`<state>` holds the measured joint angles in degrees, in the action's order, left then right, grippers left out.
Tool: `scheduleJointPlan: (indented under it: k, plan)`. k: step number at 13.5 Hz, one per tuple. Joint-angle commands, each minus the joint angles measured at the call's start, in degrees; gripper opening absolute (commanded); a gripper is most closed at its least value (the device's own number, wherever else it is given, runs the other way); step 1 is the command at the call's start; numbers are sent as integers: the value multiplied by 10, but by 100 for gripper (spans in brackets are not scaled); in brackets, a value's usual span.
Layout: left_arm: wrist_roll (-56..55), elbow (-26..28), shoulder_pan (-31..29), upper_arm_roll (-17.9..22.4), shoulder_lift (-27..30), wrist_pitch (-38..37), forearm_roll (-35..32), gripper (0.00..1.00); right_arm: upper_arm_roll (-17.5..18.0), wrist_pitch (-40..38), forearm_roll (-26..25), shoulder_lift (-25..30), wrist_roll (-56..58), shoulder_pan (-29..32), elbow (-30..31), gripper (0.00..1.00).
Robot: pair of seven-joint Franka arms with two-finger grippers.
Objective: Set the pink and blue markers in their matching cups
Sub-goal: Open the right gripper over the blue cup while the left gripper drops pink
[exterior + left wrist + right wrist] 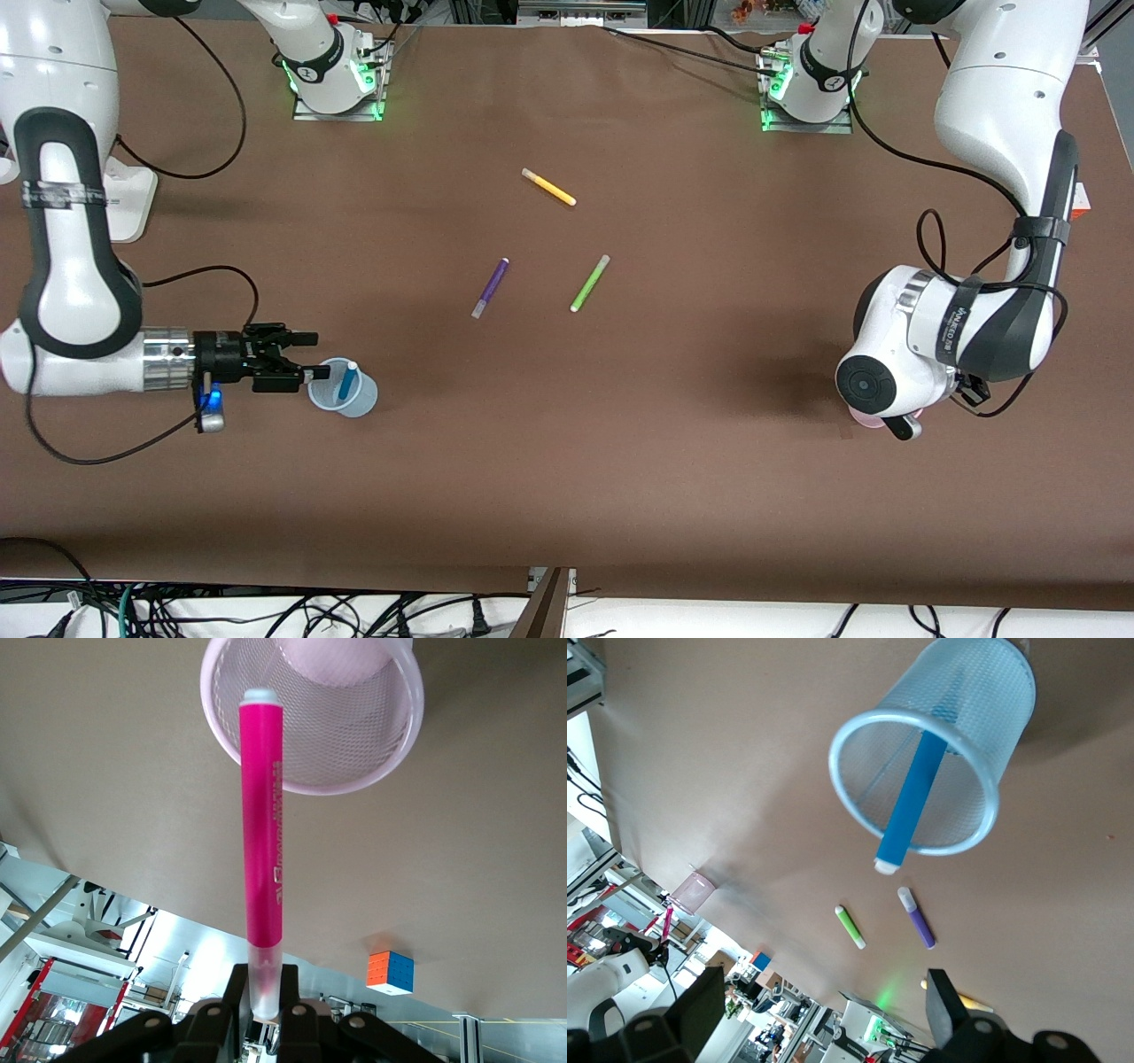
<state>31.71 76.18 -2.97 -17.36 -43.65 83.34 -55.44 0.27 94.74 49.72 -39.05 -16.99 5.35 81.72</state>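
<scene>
Here, the blue marker [914,797] is seen standing tilted inside the pale blue cup [343,388], its pale end poking above the rim — just ahead of the right end effector [307,356], whose fingers are spread apart and hold nothing. The cup sits on the worktop [620,443] at the right arm's end, right beside those fingertips.

The pink marker [264,833] is clamped by its pale lower end in the left end effector [266,1005], the fingers closed on it. Its capped tip is aimed into the mouth of the pale pink cup [354,753], which lies directly under the left end effector and is mostly hidden by the wrist in the front view.

Well apart from both end effectors, a purple pen [490,287], a lime-green pen [590,283] and a yellow pen [548,187] are left lying mid-worktop.
</scene>
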Motion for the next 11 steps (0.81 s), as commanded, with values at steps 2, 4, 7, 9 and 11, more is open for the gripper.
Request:
scheduleJointPlan:
  k: [2,4,7,9,11]
  plan:
    - [8,-4,11,0,-2,-5,-26,100,8,-41,-103,73,-19,8,-12,100]
    - [-2,-6,19,-2,1,-19,-23,100,16,-51,-235,138,-26,-9,-12,100]
    - [-28,-15,27,-7,28,-53,5,100,16,-108,-407,227,-16,-50,-13,100]
    - [-87,-17,27,-7,64,-73,83,100,17,-143,-478,273,2,-69,-13,100]
    - [-136,-30,27,-7,100,-89,152,100,16,-174,-530,303,42,-83,-12,100]
